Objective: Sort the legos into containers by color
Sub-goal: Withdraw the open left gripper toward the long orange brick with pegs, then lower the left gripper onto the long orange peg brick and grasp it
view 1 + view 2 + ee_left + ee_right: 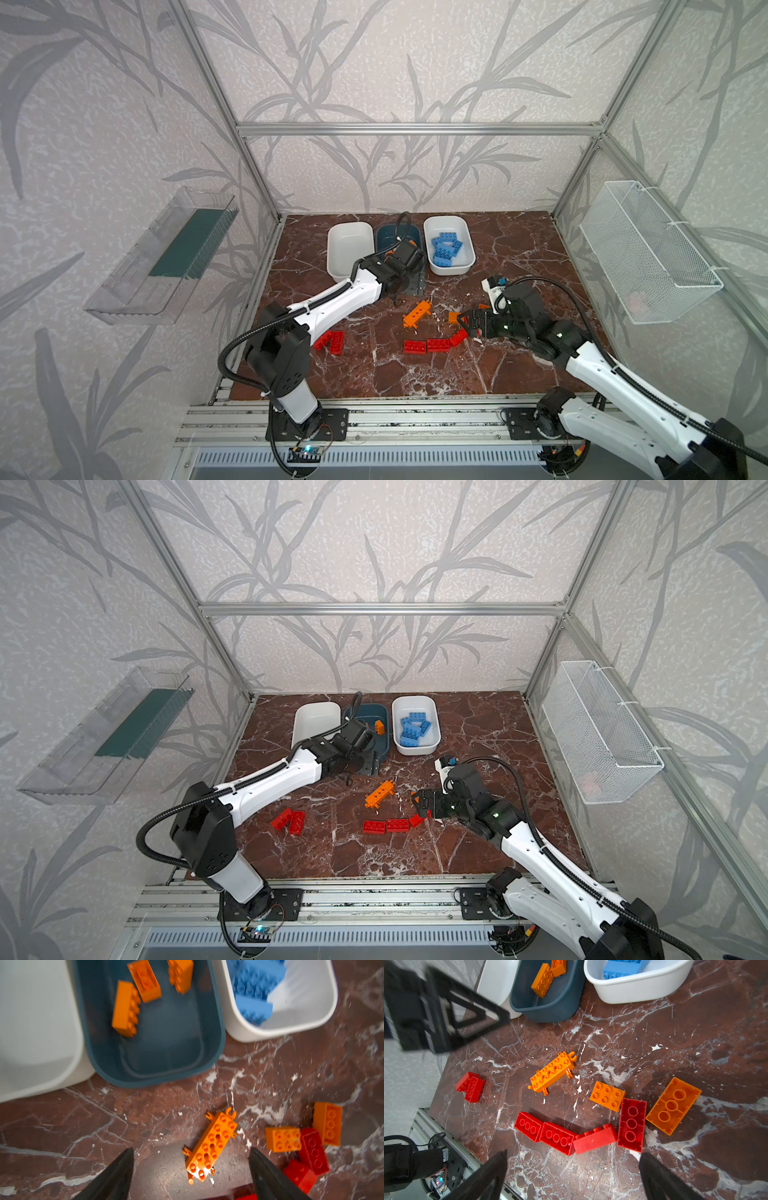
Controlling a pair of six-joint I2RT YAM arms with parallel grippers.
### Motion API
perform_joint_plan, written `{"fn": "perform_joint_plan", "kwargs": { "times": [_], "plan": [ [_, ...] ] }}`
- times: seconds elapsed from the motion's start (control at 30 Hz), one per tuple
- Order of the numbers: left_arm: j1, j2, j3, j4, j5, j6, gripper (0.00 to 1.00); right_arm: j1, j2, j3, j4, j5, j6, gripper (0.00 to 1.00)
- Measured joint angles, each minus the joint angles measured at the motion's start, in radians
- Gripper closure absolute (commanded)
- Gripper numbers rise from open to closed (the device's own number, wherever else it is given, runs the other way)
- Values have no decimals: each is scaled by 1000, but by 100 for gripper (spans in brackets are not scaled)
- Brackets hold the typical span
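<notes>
We see the left claw (pixel 191 1149) spread open and empty above the maroon marble bench (pixel 62 1126); the long orange studded plastic brick with side pegs (pixel 211 1145) lies flat beneath, between its tips, near the dark teal plastic tub (pixel 166 1059) holding three orange bricks (pixel 125 1009); the right claw (pixel 573 1153) hangs wide open, empty, just beside a row of red plastic bricks (pixel 556 1138).

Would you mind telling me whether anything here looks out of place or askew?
Nothing looks mis-sorted in the teal tub or the white tub holding blue bricks. On the table, an orange brick and a red brick lie upside down, hollow side up, and another red brick lies on its side.
</notes>
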Motion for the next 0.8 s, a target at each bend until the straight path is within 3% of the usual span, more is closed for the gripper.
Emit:
{"fn": "perform_joint_plan", "kwargs": {
  "times": [0.17,0.4,0.8],
  "plan": [
    [-25,3,-111,59,40,23,14,26,-45,-1,-41,6,16,1],
    [-58,28,-116,149,78,67,14,44,-85,-4,-88,24,31,1],
    [-77,211,-98,188,75,157,18,44,-138,-23,-132,60,43,1]
  ]
}}
